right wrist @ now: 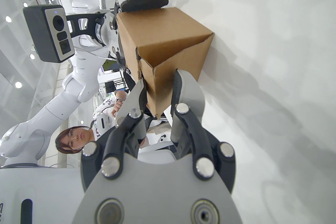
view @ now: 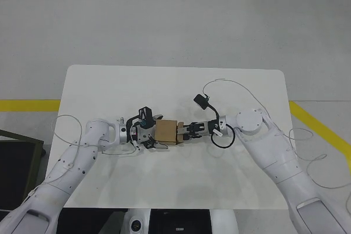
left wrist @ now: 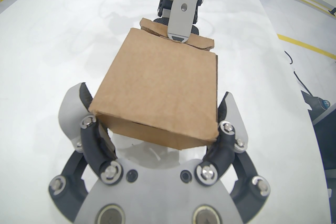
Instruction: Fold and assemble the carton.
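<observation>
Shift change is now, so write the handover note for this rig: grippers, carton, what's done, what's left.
Left gripper: open around the carton, spanning one end across its width.
Right gripper: shut on a flap at the opposite end.
Carton: held up above the white table, between the two arms.
Done: body stands as a box shape.
Left: the end at the right gripper is open, its flaps not yet folded in; close it.
</observation>
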